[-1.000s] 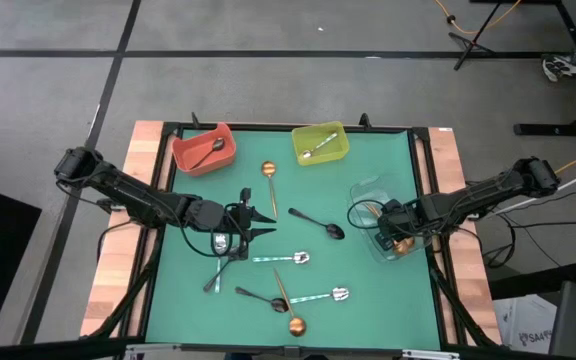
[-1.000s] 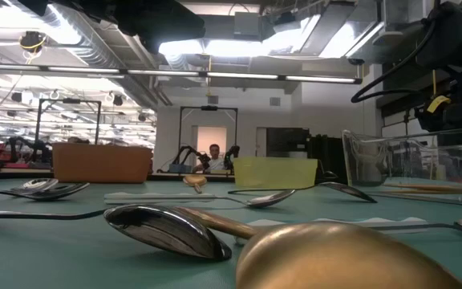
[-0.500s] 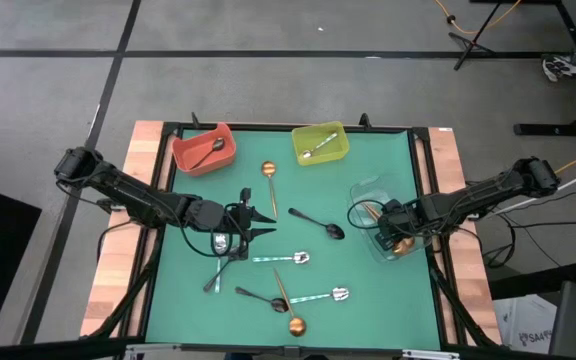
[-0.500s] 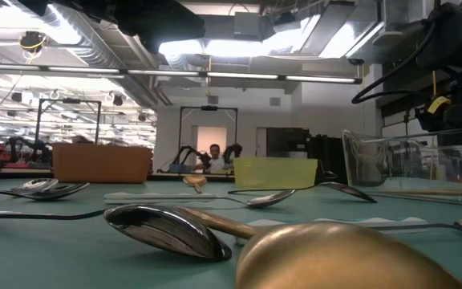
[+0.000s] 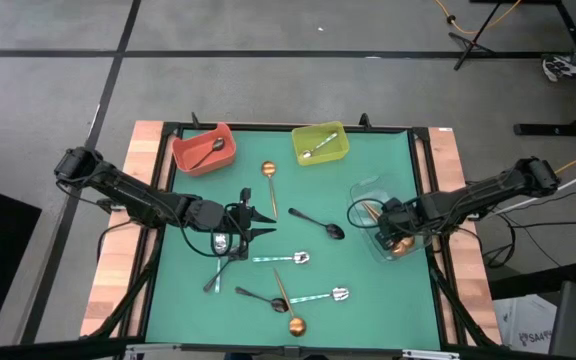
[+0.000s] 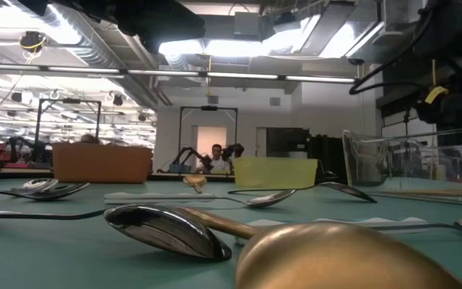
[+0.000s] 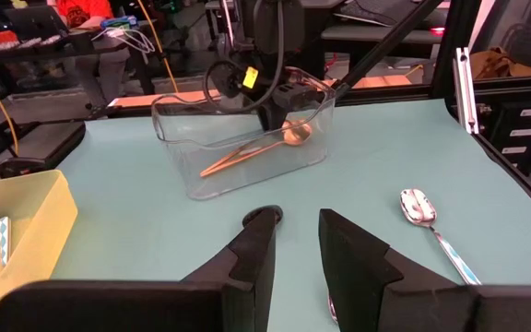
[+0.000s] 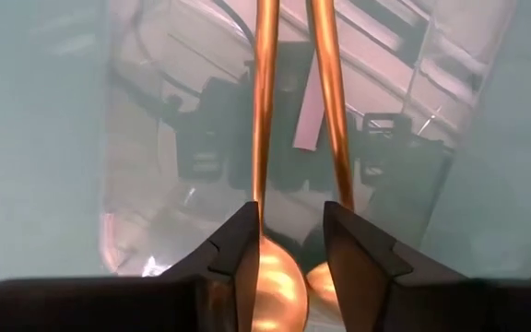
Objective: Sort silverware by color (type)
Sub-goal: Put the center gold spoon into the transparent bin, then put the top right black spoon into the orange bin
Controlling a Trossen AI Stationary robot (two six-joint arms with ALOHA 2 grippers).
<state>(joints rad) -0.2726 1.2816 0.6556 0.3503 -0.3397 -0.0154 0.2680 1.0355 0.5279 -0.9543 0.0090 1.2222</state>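
Slim spoons lie scattered on the green mat: a copper one (image 5: 268, 175), black ones (image 5: 318, 222) (image 5: 258, 297), silver ones (image 5: 283, 258) (image 5: 325, 296) and a second copper one (image 5: 288, 306). My left gripper (image 5: 268, 223) (image 7: 298, 221) hovers open left of the mat's middle, over a silver spoon (image 5: 220, 243), touching nothing. My right gripper (image 5: 394, 232) (image 8: 293, 231) is open inside the clear bin (image 5: 386, 240) at the mat's right side. A copper spoon (image 7: 256, 152) lies slanted in that bin, its bowl (image 8: 279, 286) between the fingers. My right gripper reaches into the clear bin from the table's right side. The copper spoon's bowl (image 8: 279, 286) lies between its fingers, with the handle (image 8: 264, 111) running away from them. Whether the fingers touch the bowl, I cannot tell.
A red bin (image 5: 204, 150) at the far left holds a black spoon. A yellow-green bin (image 5: 320, 143) at the far middle holds a silver spoon. Wooden strips border the mat on the left (image 5: 118, 260) and right (image 5: 458, 200). People show in the room beyond the table.
In the low view my right arm has shifted slightly upward. The spoons on the mat and my left arm have stayed where they were.
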